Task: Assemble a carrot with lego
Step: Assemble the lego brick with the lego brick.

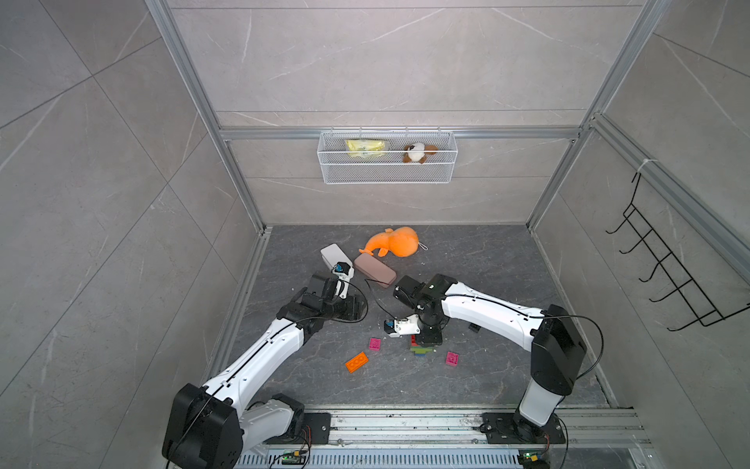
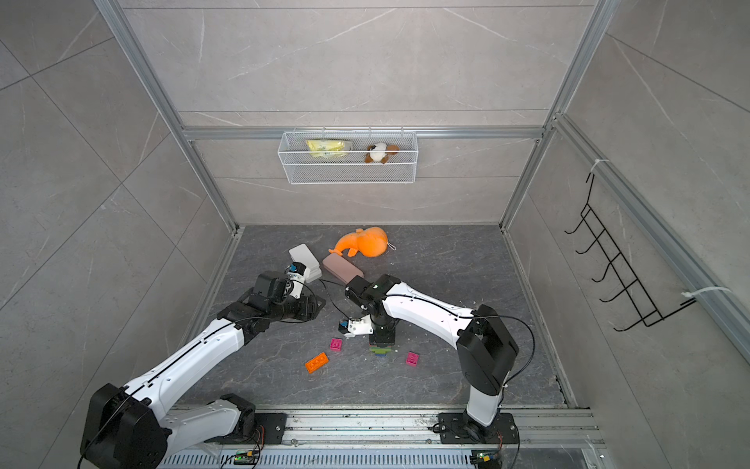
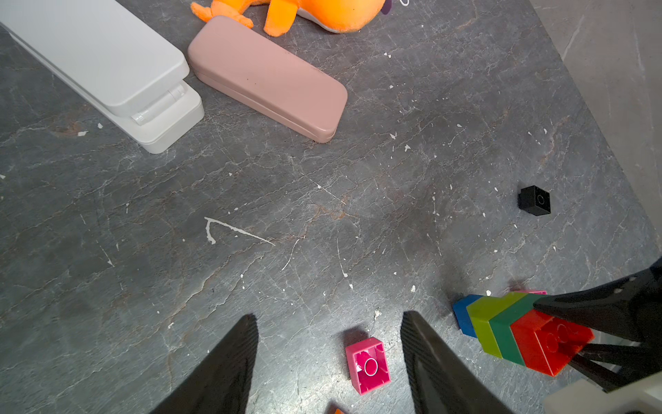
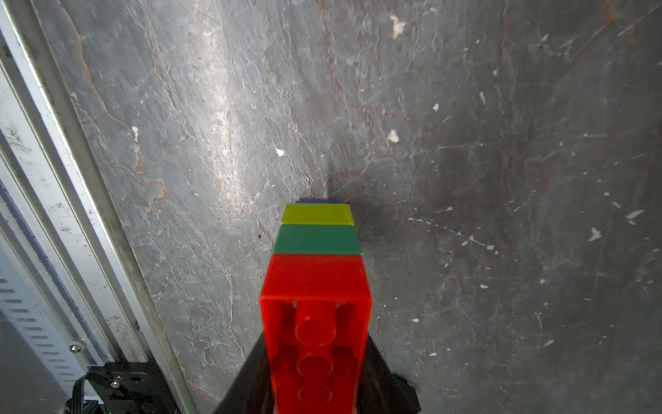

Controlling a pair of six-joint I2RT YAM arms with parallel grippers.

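In the wrist views, unlike from above, right jaws visibly clamp the carrot (image 4: pixel 317 286); left jaws stand apart.

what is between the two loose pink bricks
The half-built carrot, held in the right gripper, is between the pink brick beside the orange brick and the other pink brick; both top views show it.

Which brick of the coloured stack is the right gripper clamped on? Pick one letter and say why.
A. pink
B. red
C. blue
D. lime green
B: the right wrist view shows the right gripper shut on the red brick, its jaws pressed against either side of it.
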